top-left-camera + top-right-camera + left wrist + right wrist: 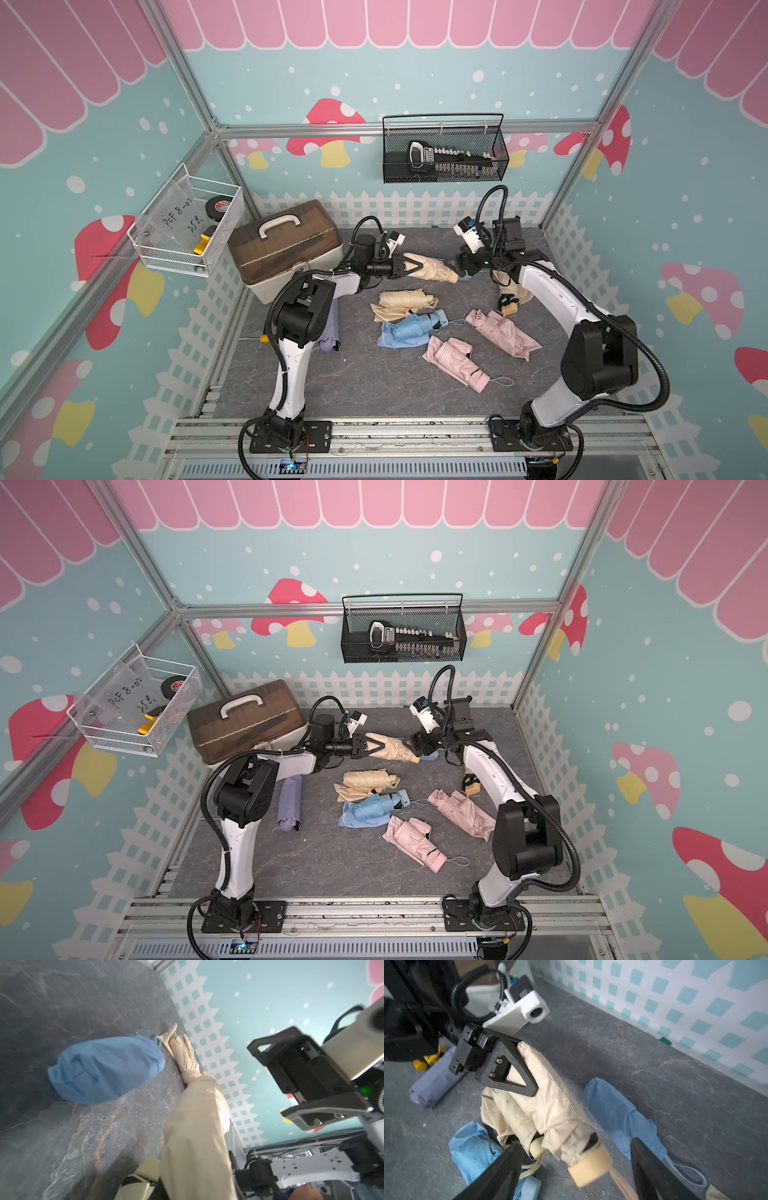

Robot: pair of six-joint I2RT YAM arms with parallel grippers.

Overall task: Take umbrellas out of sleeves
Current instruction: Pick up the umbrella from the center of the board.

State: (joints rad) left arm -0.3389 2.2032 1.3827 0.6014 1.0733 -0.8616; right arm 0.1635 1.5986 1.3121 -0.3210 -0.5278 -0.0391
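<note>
left gripper [409, 266] is clamped on the far end of the beige sleeve [430, 266], holding it above the table [332, 386]. right gripper [462, 271] sits at the sleeve's mouth, jaws apart. the right wrist view shows the umbrella handle [589, 1165] poking out between those jaws, clear of both.

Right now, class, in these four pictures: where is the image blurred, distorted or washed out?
In both top views, focus is sharp and the light even, but the frame posts splay outward. In the left wrist view, the tabletop is smeared and the beige sleeve has a washed-out patch. In the right wrist view, the beige handle is blurred.
</note>
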